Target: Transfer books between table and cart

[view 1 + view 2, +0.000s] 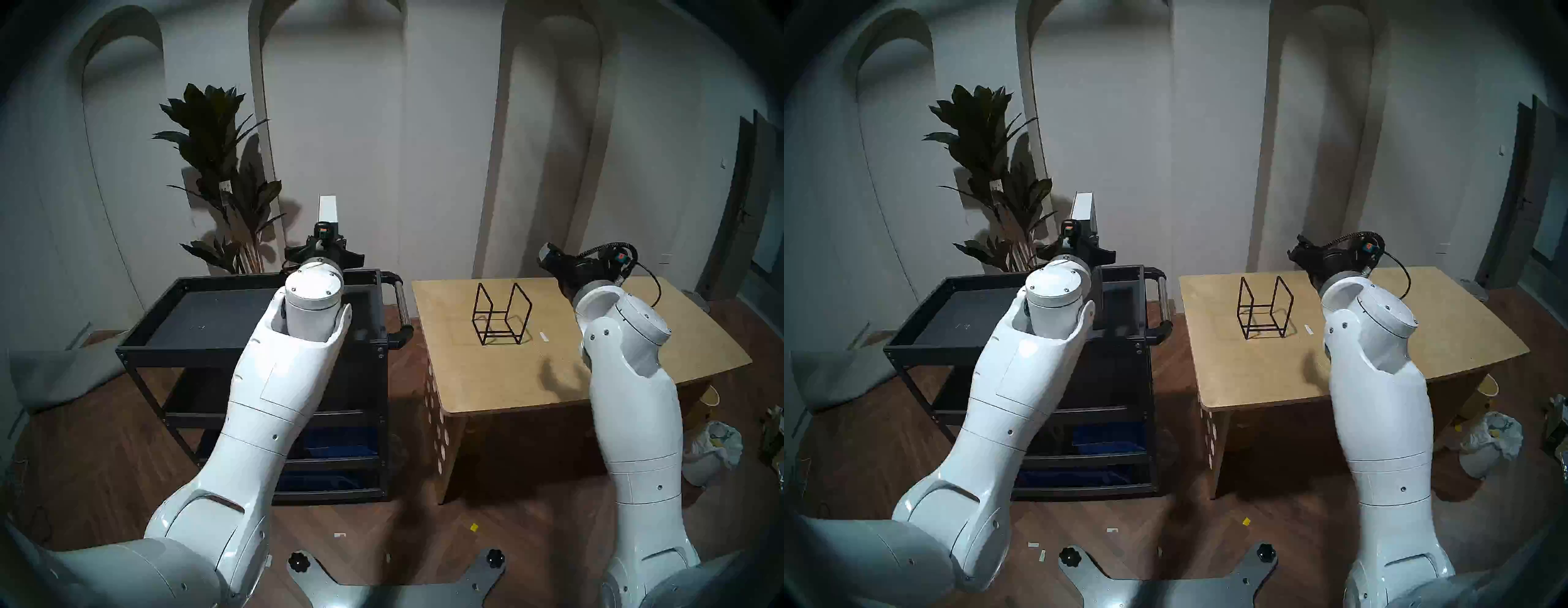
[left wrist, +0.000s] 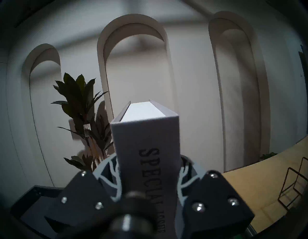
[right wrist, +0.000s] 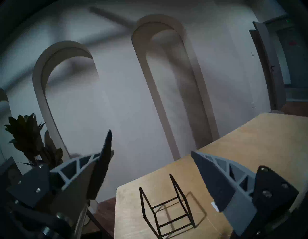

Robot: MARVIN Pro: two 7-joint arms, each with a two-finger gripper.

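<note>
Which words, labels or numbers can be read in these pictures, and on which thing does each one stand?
"SPECIAL": on the grey spine of the book, held upright in the left gripper.
More letters follow lower on the spine, too dark and cut off to read.
White tag on the plant: small marks, too small to read.
Pale marks on the cart tray floor: too blurred to read.
Nothing else bears text.

arms: glossy white shells | wrists: black, cabled | claws: grey-ribbed

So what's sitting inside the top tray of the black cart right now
Nothing shows on the visible part of the cart tray's floor. The left arm covers its right part. The book is held upright above the tray's far side in the left gripper.
</note>
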